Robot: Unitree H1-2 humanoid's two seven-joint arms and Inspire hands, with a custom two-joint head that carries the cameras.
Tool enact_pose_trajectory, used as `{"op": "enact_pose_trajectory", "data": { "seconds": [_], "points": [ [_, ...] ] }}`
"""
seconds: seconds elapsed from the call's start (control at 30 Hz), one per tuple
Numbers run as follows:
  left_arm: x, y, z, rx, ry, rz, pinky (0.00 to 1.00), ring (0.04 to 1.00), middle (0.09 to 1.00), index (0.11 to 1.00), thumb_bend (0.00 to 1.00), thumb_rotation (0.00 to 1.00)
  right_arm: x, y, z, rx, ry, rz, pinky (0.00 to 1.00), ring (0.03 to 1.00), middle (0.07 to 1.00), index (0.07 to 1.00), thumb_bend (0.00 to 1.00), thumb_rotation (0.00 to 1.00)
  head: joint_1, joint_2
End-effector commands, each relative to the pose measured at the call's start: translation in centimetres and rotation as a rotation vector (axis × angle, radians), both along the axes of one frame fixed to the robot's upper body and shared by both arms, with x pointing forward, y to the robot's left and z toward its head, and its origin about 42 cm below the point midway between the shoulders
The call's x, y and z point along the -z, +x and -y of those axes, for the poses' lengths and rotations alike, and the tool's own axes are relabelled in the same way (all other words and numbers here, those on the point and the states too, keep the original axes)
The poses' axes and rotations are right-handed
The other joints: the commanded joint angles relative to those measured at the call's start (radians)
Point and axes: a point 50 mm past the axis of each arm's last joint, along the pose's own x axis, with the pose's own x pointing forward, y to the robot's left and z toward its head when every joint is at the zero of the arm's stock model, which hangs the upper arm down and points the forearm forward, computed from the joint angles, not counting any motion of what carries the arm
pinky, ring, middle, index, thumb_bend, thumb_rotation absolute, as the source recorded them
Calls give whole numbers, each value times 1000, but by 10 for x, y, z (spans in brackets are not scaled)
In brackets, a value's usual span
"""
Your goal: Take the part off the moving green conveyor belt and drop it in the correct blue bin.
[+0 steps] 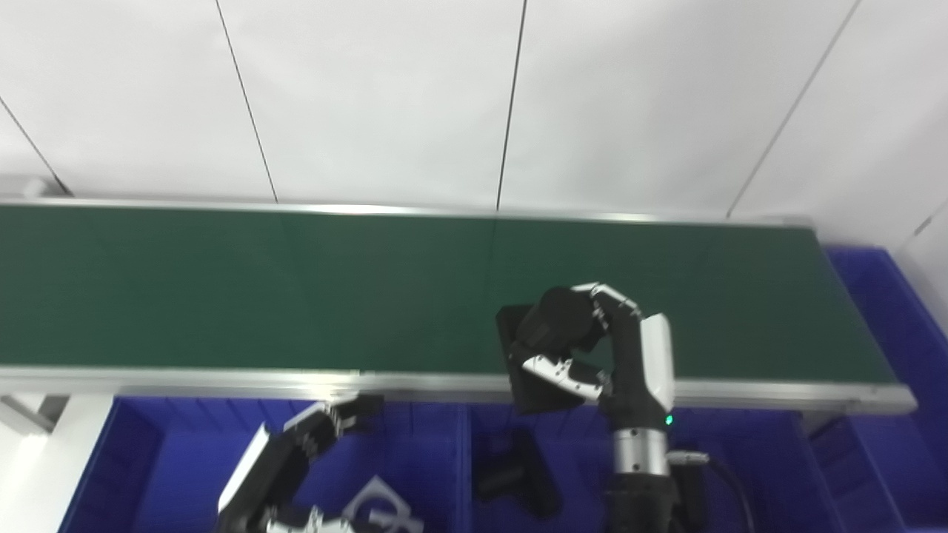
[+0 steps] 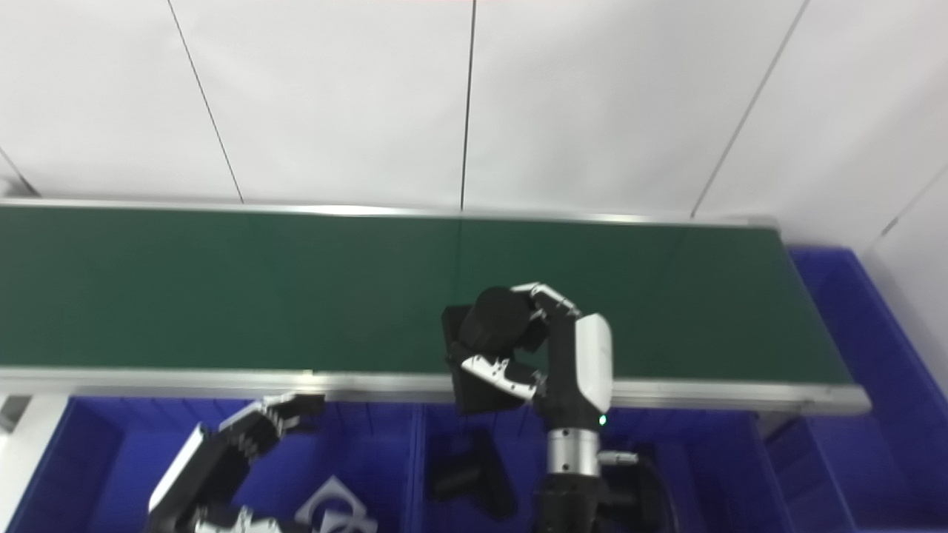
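My right hand [image 1: 592,348] is shut on a black part [image 1: 535,363], a flat block with a round boss, and holds it over the near rail of the green conveyor belt [image 1: 222,289], above the middle blue bin [image 1: 578,444]. It also shows in the right eye view [image 2: 481,355]. A similar black part [image 1: 515,474] lies in that bin. My left hand [image 1: 296,459] is open and empty, low over the left blue bin [image 1: 185,451], which holds a light grey part [image 1: 378,507].
Another blue bin [image 1: 896,326] stands past the belt's right end. The belt's metal rail [image 1: 222,381] runs along the front. A white wall rises behind the belt. No other part lies on the belt.
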Motion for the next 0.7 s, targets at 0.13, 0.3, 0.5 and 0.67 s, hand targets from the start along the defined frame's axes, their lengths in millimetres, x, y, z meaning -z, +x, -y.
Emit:
{"op": "enact_pose_trajectory", "data": {
  "seconds": [0.13, 0.3, 0.5, 0.67],
  "points": [
    [-17, 6, 1, -12, 1, 53, 721, 793, 803, 753, 871, 121, -1, -29, 18, 7, -16, 11, 332, 388, 448, 529, 520, 0, 6, 27],
    [-19, 6, 3, -8, -18, 53, 721, 790, 800, 752, 864, 100, 13, -44, 30, 47, -26, -51, 340, 395, 438, 543, 518, 0, 6, 44],
    [-22, 4, 2, -17, -13, 36, 726, 791, 800, 751, 864, 107, 26, -56, 39, 100, -38, -105, 332, 389, 436, 542, 519, 0, 6, 57],
    [-23, 5, 1, -16, -23, 26, 736, 795, 805, 757, 851, 108, 33, -62, 51, 136, -50, -180, 342, 396, 477, 495, 525, 0, 1, 58]
  ]
}}
